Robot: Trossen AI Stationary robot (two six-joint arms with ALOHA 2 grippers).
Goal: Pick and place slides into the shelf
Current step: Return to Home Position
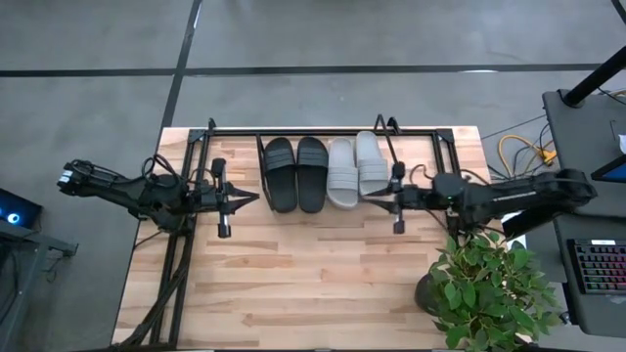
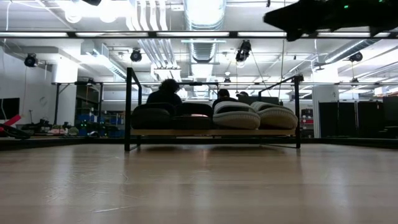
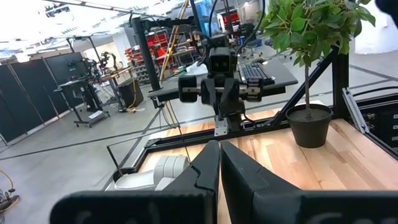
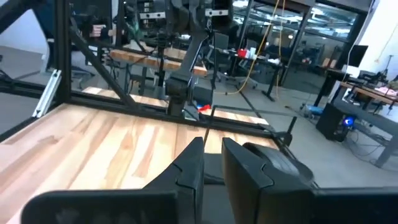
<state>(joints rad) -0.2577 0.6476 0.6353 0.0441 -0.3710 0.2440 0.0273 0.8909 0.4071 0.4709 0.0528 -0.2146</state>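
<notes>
Black slides [image 1: 295, 172] beside grey slides [image 1: 357, 169] on shelf [image 1: 235, 132].

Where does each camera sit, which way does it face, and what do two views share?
High view: above the table, facing straight down; both arms show, left gripper opposite right gripper.
Low view: table-top height, facing the shelf; right arm partly overhead.
Left wrist view: from the left arm, facing the right arm and potted plant; own gripper shows.
Right wrist view: on the right arm, facing the left arm; own gripper shows.
Shared: high and low views show black slides left, grey slides right.
</notes>
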